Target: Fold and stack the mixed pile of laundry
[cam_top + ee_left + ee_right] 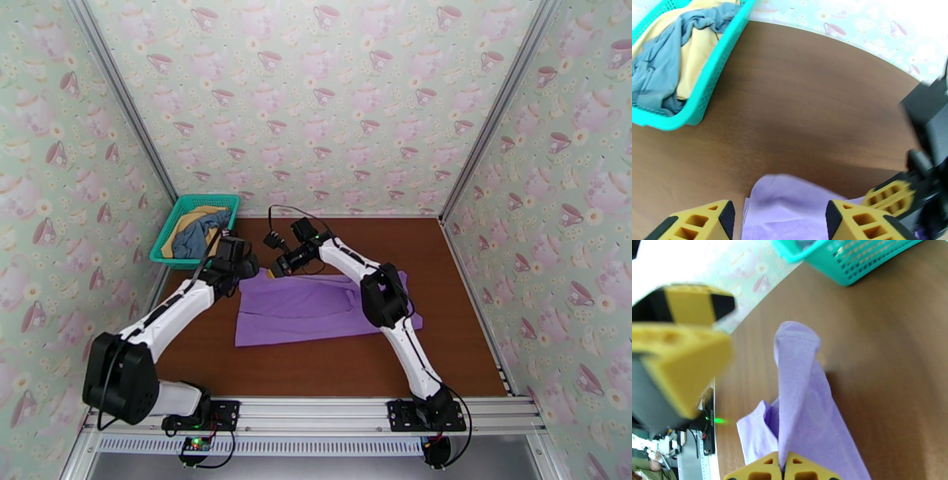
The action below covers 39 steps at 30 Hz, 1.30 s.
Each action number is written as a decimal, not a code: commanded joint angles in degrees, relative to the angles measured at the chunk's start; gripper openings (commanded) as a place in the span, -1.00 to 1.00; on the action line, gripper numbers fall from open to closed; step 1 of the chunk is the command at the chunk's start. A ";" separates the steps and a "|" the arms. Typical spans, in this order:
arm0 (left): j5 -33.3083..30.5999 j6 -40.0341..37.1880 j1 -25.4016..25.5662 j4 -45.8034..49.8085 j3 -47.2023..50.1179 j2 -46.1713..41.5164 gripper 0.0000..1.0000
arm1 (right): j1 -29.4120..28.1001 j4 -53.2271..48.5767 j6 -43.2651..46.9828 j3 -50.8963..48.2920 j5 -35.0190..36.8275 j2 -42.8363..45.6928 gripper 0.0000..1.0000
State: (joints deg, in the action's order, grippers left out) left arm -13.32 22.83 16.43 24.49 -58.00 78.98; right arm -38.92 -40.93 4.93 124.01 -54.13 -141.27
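Gripping a raised fold of the lilac shirt (802, 398) with the right end effector (783, 467), the rest draped on the surface (884, 358) beneath. Spread wide and holding nothing at the left end effector (779, 223), directly over the shirt's corner. Beyond and left of it, lying in the basket (717, 75): grey-blue garment (655, 79), mustard garment (697, 51).

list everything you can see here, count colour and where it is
purple shirt: 1, lilac-purple, spread on the middle of the table, far edge lifted
grey-blue garment: 1, grey-blue, crumpled in the basket on top of the yellow one
yellow garment: 1, mustard-yellow, in the basket
basket: 1, teal mesh, far left corner of the table
table: 1, dark brown
wallpaper: teapot and cup print, pale green, on the walls around the table
left gripper: 1, yellow and black fingers, open, above the shirt's far left edge
right gripper: 1, yellow and black fingers, shut on a raised fold of the purple shirt
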 commanded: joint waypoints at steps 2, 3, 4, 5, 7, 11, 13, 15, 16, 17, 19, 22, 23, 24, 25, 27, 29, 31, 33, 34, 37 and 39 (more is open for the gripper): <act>8.44 4.14 -0.69 7.17 0.36 -1.50 -0.84 | -0.97 3.82 0.07 -3.55 2.69 1.76 -1.00; 10.63 4.99 -0.64 7.20 2.46 -1.54 -1.00 | -0.97 4.52 -0.24 -4.12 3.48 2.08 -1.00; 13.09 5.88 -0.67 7.01 4.12 -1.66 -1.00 | -0.94 5.18 -0.56 -4.64 4.38 2.65 -1.00; 15.66 6.74 -0.69 6.08 5.98 -1.85 -1.00 | -0.98 5.97 -0.74 -5.27 5.79 3.28 -1.00; 19.21 8.02 -0.61 4.29 9.49 -2.16 -1.00 | -0.88 7.49 -1.33 -6.33 8.37 4.65 -1.00; 24.24 8.50 -0.52 -0.51 15.38 -2.93 -1.00 | -0.13 11.19 -4.05 -7.14 12.93 6.34 -1.00; 25.36 7.91 -0.47 -1.79 16.55 -2.78 -1.00 | 0.37 13.29 -5.91 -7.39 14.58 6.75 -1.00; 25.66 7.47 -0.52 -2.86 16.65 -1.71 -1.00 | 0.75 15.07 -7.30 -7.63 15.41 7.04 -1.00; 25.08 7.36 -0.51 -3.12 16.24 -0.72 -1.00 | 0.80 15.63 -7.82 -7.56 15.46 7.07 -1.00; 24.25 7.32 -0.53 -3.40 15.56 0.66 -1.00 | 0.94 16.04 -8.16 -7.48 15.39 6.97 -1.00; 22.41 7.32 -0.76 -4.62 14.02 3.58 -1.00 | 0.90 16.08 -8.41 -7.10 14.98 6.68 -1.00; 20.80 8.04 -1.34 -8.57 11.85 8.22 -1.00 | 0.92 15.81 -8.56 -6.85 14.11 6.19 -1.00; 20.34 8.53 -1.63 -10.24 11.23 9.62 -1.00 | 0.93 15.77 -8.49 -6.94 13.97 6.09 -1.00; 19.93 9.13 -1.91 -11.42 10.79 10.72 -1.00 | 0.94 15.63 -8.40 -7.02 13.92 6.01 -1.00; 19.79 9.57 -2.25 -12.88 10.23 11.86 -1.00 | 0.93 15.40 -8.28 -7.10 13.91 5.92 -1.00; 19.39 10.36 -2.74 -14.85 9.27 13.48 -1.00 | 0.96 14.93 -7.93 -7.18 13.87 5.79 -1.00; 19.52 10.87 -3.17 -16.49 8.63 14.35 -1.00 | 1.03 14.56 -7.58 -7.16 13.83 5.64 -1.00; 19.69 10.92 -3.57 -17.28 8.21 14.39 -1.00 | 1.06 14.40 -7.41 -7.03 13.73 5.39 -1.00; 19.83 10.62 -3.94 -17.55 7.74 14.26 -1.00 | 1.14 13.99 -7.31 -6.55 13.51 4.87 -1.00; 19.66 10.44 -4.07 -17.53 7.51 14.26 -1.00 | 1.18 13.71 -7.28 -6.20 13.23 4.65 -1.00; 19.39 9.74 -4.92 -17.04 6.64 15.33 -1.00 | 1.21 13.18 -7.06 -5.62 11.96 4.17 -1.00; 19.54 9.58 -5.53 -17.34 6.25 17.02 -1.00 | 1.23 12.90 -6.72 -5.62 10.97 4.00 -1.00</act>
State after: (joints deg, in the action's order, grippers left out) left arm 7.05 32.84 11.77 8.21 -50.22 93.47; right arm -37.74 -26.59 -2.37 117.21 -41.08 -136.18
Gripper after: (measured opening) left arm 0.040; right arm 0.067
